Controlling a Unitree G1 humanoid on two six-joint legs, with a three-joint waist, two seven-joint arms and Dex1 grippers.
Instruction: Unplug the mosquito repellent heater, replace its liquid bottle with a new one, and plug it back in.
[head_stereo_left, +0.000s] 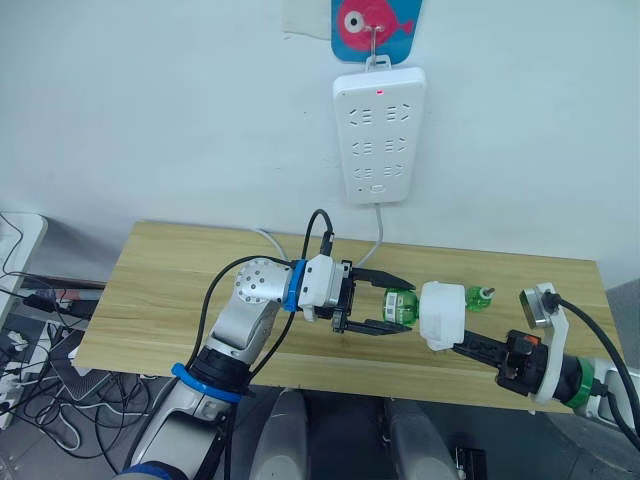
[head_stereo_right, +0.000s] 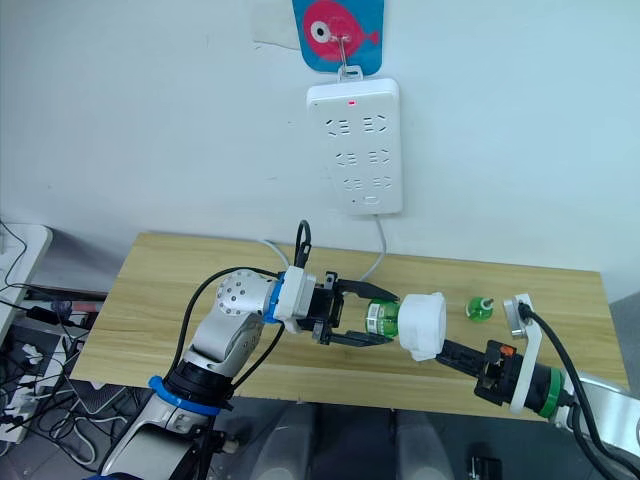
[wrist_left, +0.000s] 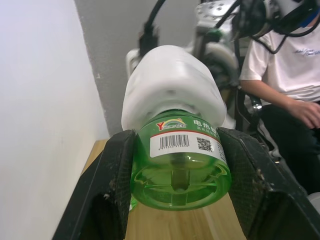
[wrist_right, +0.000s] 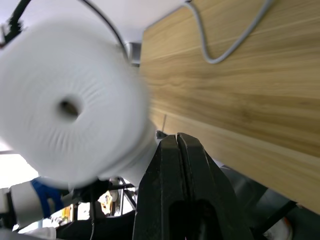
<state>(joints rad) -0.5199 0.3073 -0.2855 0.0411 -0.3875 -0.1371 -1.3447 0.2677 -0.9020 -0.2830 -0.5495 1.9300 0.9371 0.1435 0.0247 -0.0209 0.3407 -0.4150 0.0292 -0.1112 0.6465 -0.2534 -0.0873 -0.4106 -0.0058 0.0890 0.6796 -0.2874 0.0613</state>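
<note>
Heater (head_stereo_left: 441, 313) beside the closed, empty right gripper (head_stereo_left: 468, 346) above the wooden table (head_stereo_left: 160, 290); left gripper (head_stereo_left: 382, 309) straddles its green bottle (wrist_left: 180, 167) (fingers beside it, contact unclear).

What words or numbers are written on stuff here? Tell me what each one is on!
Green bottle label: a brand logo starting with "Y", its remaining letters too small to read.
Same label: Chinese characters beside the logo, starting with "电热" (electric heating).
Same label: a barcode and a QR code, digits too small to read.
Person's white shirt: a line of dark writing, too blurred to read.
Power strip: no words readable, just a red light.
</note>
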